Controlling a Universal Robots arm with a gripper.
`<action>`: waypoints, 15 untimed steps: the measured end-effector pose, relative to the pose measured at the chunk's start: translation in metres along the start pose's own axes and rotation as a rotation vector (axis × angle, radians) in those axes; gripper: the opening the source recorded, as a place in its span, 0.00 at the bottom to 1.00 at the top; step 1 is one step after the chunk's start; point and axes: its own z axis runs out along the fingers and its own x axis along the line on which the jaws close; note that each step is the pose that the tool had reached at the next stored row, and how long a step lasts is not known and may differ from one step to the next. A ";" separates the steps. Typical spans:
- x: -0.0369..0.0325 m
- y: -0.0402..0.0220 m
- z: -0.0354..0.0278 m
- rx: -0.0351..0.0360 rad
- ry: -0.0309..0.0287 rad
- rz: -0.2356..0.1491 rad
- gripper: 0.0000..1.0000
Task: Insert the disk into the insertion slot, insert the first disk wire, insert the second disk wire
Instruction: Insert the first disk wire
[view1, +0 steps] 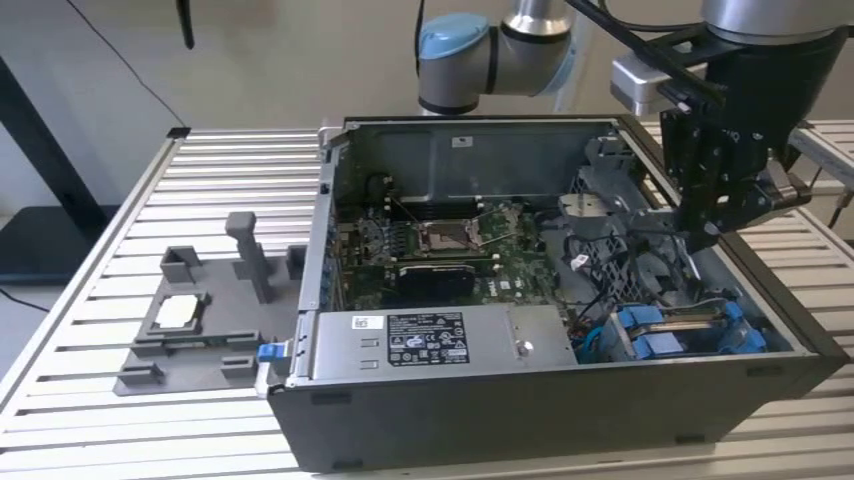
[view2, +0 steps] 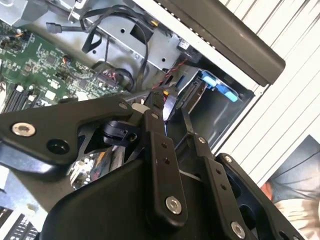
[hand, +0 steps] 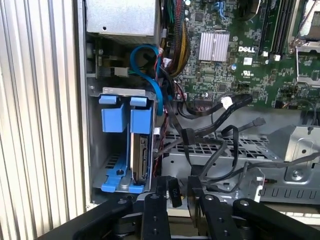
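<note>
Pinching a small black wire plug (hand: 173, 193), my pincer (hand: 176, 184) has its fingers almost together, near the slot (hand: 95, 150), where the disk (hand: 140, 157) sits on edge behind blue tabs (hand: 114, 117).

White logo lettering on the motherboard (hand: 240, 70), unreadable print on the white sticker (view1: 407, 338)

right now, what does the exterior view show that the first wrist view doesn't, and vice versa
The exterior view adds the grey fixture on the slatted table and the arm's blue-capped joint. The first wrist view adds the disk on edge inside the insertion slot and a looped blue cable. Both show the motherboard, the slot's blue tabs and the gripper.
</note>
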 end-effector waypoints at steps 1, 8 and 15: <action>-0.0001 0.0006 0.0001 0.0041 0.0067 -0.002 0.31; -0.0028 0.0038 0.0039 0.0329 0.0406 -0.012 0.31; -0.0039 0.0043 0.0051 0.0351 0.0525 -0.015 0.31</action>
